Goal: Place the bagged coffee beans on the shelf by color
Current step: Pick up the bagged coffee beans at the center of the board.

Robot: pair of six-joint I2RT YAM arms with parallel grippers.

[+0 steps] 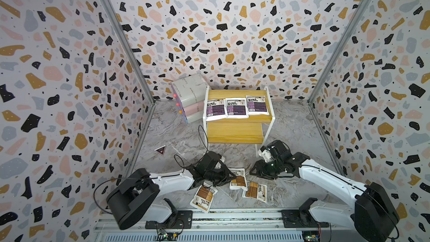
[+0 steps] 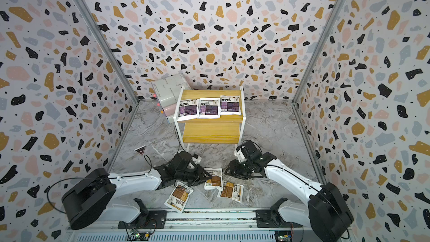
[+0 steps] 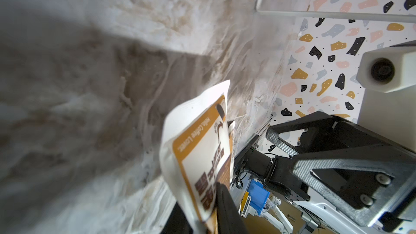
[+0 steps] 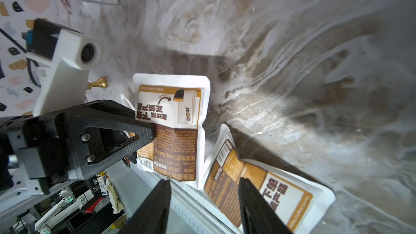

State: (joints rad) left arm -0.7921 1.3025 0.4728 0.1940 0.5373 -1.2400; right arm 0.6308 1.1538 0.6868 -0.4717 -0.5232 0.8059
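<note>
The left hand (image 1: 230, 176) is seen closed on one edge of a brown-labelled bag (image 3: 198, 145), which is pinched between its fingers and appears tipped up from the counter (image 1: 290, 124). The right hand (image 4: 203, 181) is held open, with nothing between its fingers, just above a second brown bag (image 4: 258, 190) that lies flat beside the gripped one. A third brown bag (image 1: 203, 196) lies nearer the robot's base, one corner tucked beneath the left arm (image 1: 172, 179). Farther out, the shelf (image 1: 235, 132) is seen with three purple bags (image 1: 236, 108) laid in a row on its upper tier, touching one another, while its lower tier is bare. The purple set is judged done, and the first brown bag is judged to be in the act of being picked up. A lift clear of the neighbouring bags is called for next, then a carry forward to the bare lower tier, with the shelf's white front leg to be avoided. The spot where the fingers meet the bag is cut off at the edge of the left wrist view and covered by the hand in both top views. Whether the bag's far edge has left the counter cannot be told.
</note>
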